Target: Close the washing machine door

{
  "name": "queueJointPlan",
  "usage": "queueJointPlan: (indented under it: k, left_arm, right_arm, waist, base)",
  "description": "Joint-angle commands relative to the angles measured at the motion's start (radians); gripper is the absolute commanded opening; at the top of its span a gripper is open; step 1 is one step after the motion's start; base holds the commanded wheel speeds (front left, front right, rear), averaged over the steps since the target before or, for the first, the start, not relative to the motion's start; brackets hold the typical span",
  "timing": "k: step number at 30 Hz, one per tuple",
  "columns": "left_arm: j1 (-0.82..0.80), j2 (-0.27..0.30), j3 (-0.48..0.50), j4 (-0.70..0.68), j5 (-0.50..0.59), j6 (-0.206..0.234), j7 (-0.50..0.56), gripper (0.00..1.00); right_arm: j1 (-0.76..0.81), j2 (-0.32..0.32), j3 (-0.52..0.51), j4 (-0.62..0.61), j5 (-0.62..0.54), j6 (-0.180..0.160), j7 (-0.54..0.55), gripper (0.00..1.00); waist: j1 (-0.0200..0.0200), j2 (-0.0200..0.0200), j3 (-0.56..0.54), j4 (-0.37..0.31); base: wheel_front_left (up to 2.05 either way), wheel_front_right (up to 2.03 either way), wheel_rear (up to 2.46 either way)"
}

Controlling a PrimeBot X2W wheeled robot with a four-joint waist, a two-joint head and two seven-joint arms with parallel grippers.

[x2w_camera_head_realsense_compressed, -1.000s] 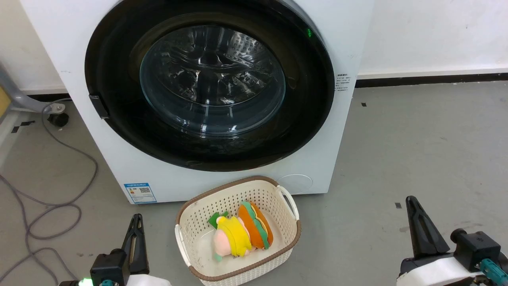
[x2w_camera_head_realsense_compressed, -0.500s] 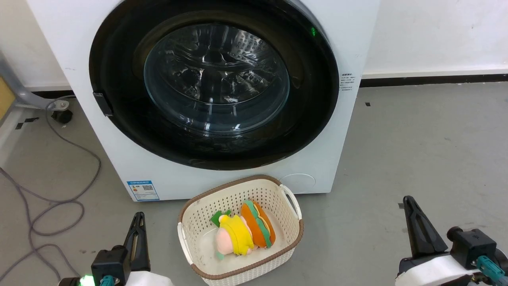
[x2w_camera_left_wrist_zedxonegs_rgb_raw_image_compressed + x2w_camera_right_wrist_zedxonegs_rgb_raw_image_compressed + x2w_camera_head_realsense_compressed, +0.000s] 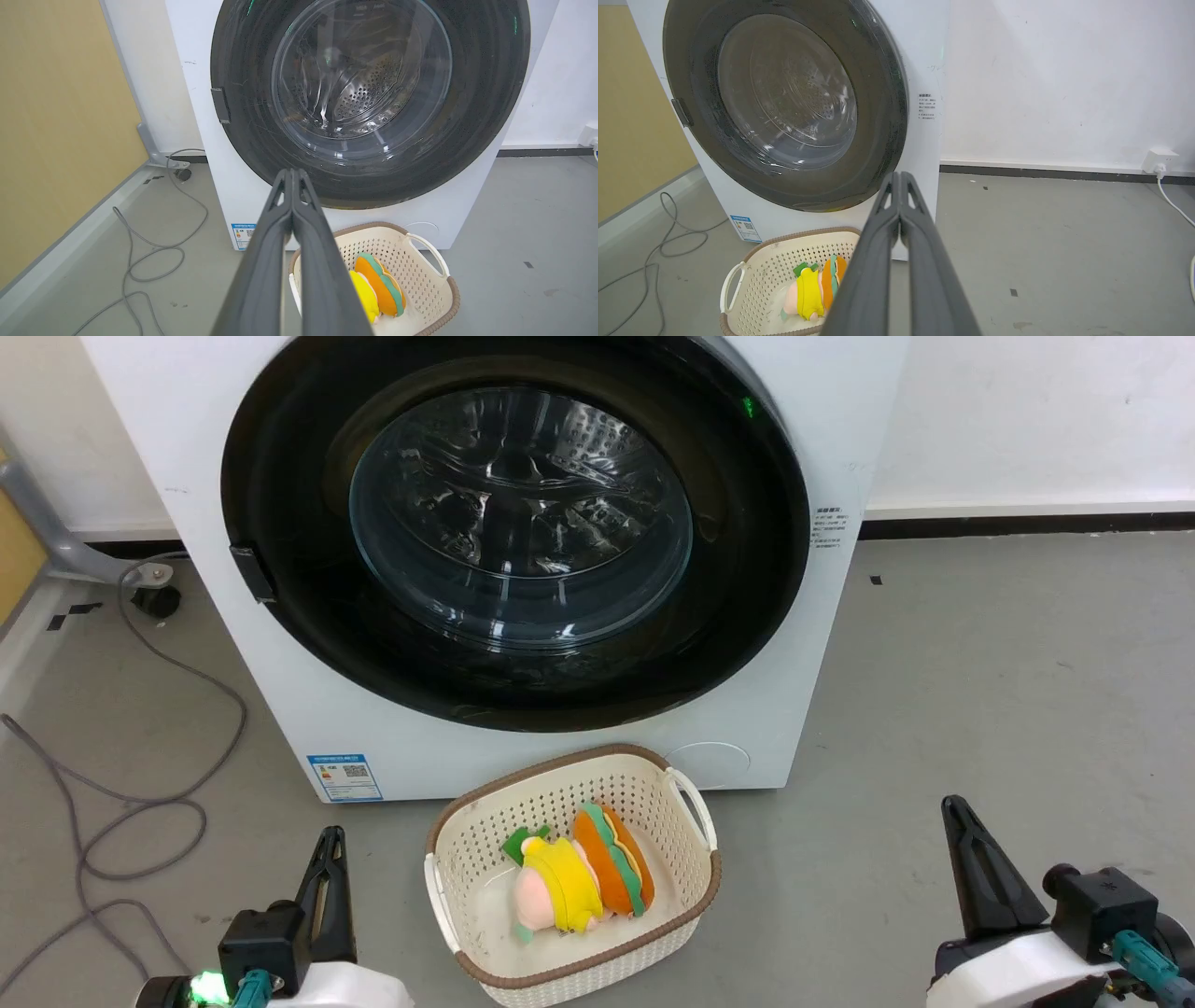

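Left gripper (image 3: 329, 840) and right gripper (image 3: 952, 807) are idling closed, empty; the washing machine door (image 3: 518, 518), if unlatched, risks swinging open.

My left gripper (image 3: 329, 845) has long black tapered fingers (image 3: 322, 896), a black block (image 3: 266, 952) and a green light (image 3: 207, 985) — my right gripper (image 3: 957, 817) matches, white-shelled, with a teal plug (image 3: 1134, 959).

My head looks down on the big white front-loading washing machine (image 3: 780, 700); both wrists face it from low, nearby.
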Motion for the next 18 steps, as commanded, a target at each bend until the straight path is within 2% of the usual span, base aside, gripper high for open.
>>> queueJointPlan:
  k: [1, 18]
  left_arm:
    - [-0.015, -0.001, 0.0, -0.005, 0.007, -0.006, 0.007, 0.0]
    - [-0.027, -0.001, -0.001, -0.013, 0.012, -0.021, 0.042, 0.0]
  right_arm:
    - [-0.005, 0.002, 0.002, -0.008, -0.007, 0.0, 0.006, 0.0]
    - [-0.006, 0.003, 0.008, -0.024, -0.025, -0.001, 0.041, 0.0]
  waist:
    - [0.0, 0.0, 0.0, 0.001]
    - [0.0, 0.0, 0.005, 0.015]
  base:
    - [0.0, 0.0, 0.0]
    - [0.0, 0.0, 0.0]
